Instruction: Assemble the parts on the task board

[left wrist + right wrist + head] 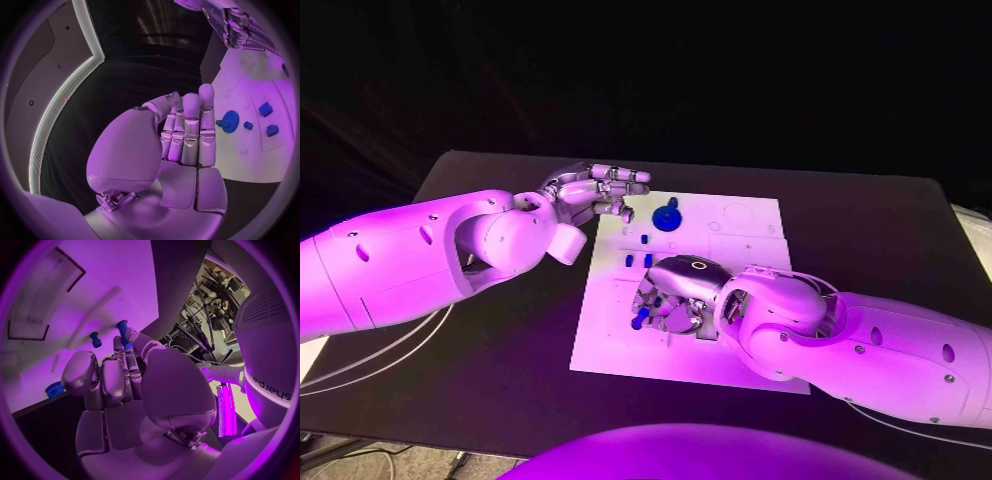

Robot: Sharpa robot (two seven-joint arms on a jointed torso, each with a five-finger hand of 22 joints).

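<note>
The white task board (740,225) lies in the middle of the black table. A blue gear (669,216) stands near its far left corner, also seen in the left wrist view as the gear (230,120). Two small blue parts (638,261) sit in the board just in front of it. My left hand (596,190) hovers at the board's far left edge, fingers straight and side by side (190,130), holding nothing. My right hand (678,296) is low over the board's left middle, and its fingertips pinch a blue peg (122,329). A second blue peg (95,340) stands in the board close by.
Black table (488,330) surrounds the board on all sides. The board's right half has only outlined recesses (747,215). My right forearm (877,345) crosses the board's right edge. White cables (372,355) hang at the left table edge.
</note>
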